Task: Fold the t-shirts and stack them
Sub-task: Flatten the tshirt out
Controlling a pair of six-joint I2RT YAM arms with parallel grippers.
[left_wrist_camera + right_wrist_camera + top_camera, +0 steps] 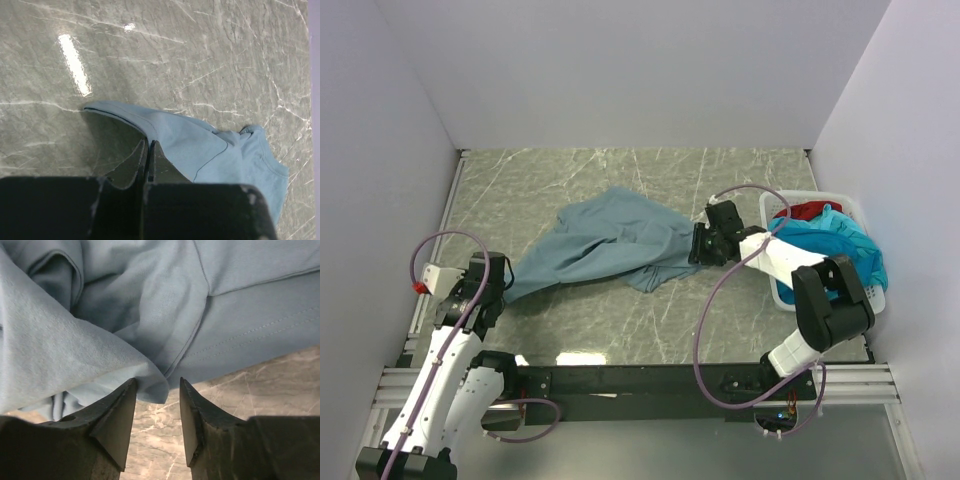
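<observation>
**Op:** Left pincer (149,145) is nearest me, at the near-left of the counter (620,325). It is clenched, jaws flush, with a corner of the grey-blue t-shirt (610,245) nipped at the tips and tented off the marble.

**Obs:** And the right?

**Op:** Right pincer (158,385) is at the shirt's other end, jaws standing apart. A fold of hem sits at their mouth, not pinched that I can see.

**Obs:** How does the shirt lie?

**Op:** Rumpled, strung across mid-counter between my two pincers. Not flat, no fold made.

**Obs:** The rest of the pile?

**Op:** Beyond, far right: the turquoise t-shirt (840,245) and red t-shirt (810,211) are heaped in the white basket (782,292).

**Obs:** Which step, then?

**Op:** I judge it as spreading the first shirt. Next I need the right jaws to close on that hem, one layer only. Then I draw both ends apart and lay it flat before any folding. The risk is that catching a doubled layer would lock the twist in.
</observation>
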